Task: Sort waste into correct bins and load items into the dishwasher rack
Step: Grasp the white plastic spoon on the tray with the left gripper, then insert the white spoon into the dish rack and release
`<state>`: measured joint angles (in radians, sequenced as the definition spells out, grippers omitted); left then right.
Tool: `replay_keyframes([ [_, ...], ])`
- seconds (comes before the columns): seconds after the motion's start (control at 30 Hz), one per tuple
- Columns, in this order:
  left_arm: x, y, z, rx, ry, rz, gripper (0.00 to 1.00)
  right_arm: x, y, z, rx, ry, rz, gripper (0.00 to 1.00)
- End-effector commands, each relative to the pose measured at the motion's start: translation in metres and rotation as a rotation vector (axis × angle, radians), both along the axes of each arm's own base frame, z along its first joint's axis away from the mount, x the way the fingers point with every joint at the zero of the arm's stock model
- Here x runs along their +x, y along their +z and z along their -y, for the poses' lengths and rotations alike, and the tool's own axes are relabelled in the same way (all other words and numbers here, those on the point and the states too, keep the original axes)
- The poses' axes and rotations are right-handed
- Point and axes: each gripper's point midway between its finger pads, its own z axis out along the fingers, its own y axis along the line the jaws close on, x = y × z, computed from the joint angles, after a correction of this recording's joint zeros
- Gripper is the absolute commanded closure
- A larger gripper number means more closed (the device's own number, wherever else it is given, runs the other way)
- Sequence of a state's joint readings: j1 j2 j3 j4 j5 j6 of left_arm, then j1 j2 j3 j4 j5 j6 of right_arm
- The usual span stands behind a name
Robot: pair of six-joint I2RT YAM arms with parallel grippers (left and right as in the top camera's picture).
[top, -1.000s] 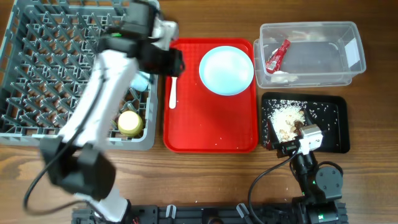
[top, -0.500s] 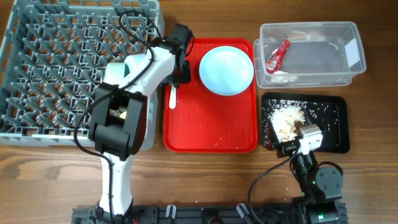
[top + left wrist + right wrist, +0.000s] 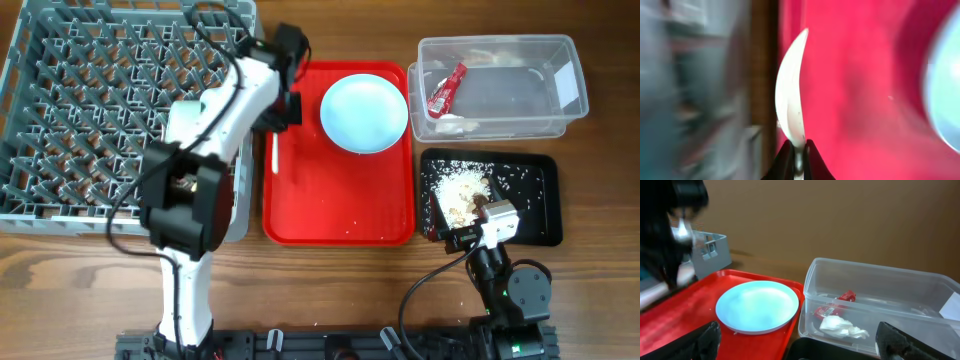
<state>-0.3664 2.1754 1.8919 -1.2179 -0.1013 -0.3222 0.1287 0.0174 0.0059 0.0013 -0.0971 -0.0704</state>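
My left gripper (image 3: 281, 124) (image 3: 798, 153) is at the left edge of the red serving tray (image 3: 340, 215), shut on one end of a white plastic utensil (image 3: 275, 152) (image 3: 791, 95). The utensil looks smooth like a spoon and points away from the jaws. A pale blue plate (image 3: 364, 112) (image 3: 757, 306) lies on the tray's far right. The grey dishwasher rack (image 3: 90, 100) stands to the left. The clear tub (image 3: 500, 85) holds a red wrapper (image 3: 446, 90) (image 3: 837, 305). Food scraps (image 3: 462, 188) lie in the black tray (image 3: 530, 205). My right gripper (image 3: 462, 222) (image 3: 802, 347) hangs open above that tray's near left corner.
White crumpled paper (image 3: 842, 326) lies in the clear tub beside the wrapper. My left arm (image 3: 195, 170) crosses the rack's right side and hides what sits under it. A few crumbs dot the red tray and the wood near the right arm's base (image 3: 510, 290).
My left arm moved down at the red tray's left edge. Its jaws closed on the white utensil. The right arm has not moved.
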Motion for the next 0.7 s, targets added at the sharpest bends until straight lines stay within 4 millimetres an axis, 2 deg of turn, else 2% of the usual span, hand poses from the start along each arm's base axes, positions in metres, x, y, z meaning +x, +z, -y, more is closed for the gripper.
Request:
replay_keyframes([
  [0.0,0.011,0.133,-0.040,0.106,-0.023,0.299,0.96,-0.001,0.003,0.000,-0.006,0.000,0.016,0.00],
  [0.1,-0.011,0.190,-0.111,0.407,0.071,0.392,0.96,-0.001,0.003,0.000,-0.006,0.000,0.016,0.00],
  [0.13,-0.019,0.200,-0.131,0.482,0.098,0.388,0.96,-0.001,0.003,0.000,-0.006,0.000,0.017,0.00],
  [0.2,-0.032,0.203,-0.159,0.553,0.132,0.331,0.96,-0.001,0.003,0.000,-0.006,0.000,0.016,0.00],
  [0.3,-0.045,0.180,-0.195,0.592,0.190,0.217,0.96,-0.001,0.003,0.000,-0.006,0.000,0.016,0.00],
  [0.37,-0.045,0.155,-0.216,0.602,0.219,0.170,0.96,-0.001,0.003,0.000,-0.006,0.000,0.016,0.00],
  [0.43,-0.042,0.121,-0.225,0.576,0.146,0.112,0.96,-0.001,0.003,0.000,-0.006,0.000,0.016,0.00],
  [0.5,-0.038,0.093,-0.226,0.523,0.080,0.083,0.96,-0.001,0.003,0.000,-0.006,0.000,0.016,0.00],
  [0.57,-0.038,0.081,-0.232,0.536,0.065,0.072,0.96,-0.001,0.003,0.000,-0.007,0.000,0.016,0.00],
  [0.67,-0.037,0.078,-0.239,0.542,0.075,0.076,0.96,0.000,0.003,0.001,-0.006,0.000,0.016,0.00],
])
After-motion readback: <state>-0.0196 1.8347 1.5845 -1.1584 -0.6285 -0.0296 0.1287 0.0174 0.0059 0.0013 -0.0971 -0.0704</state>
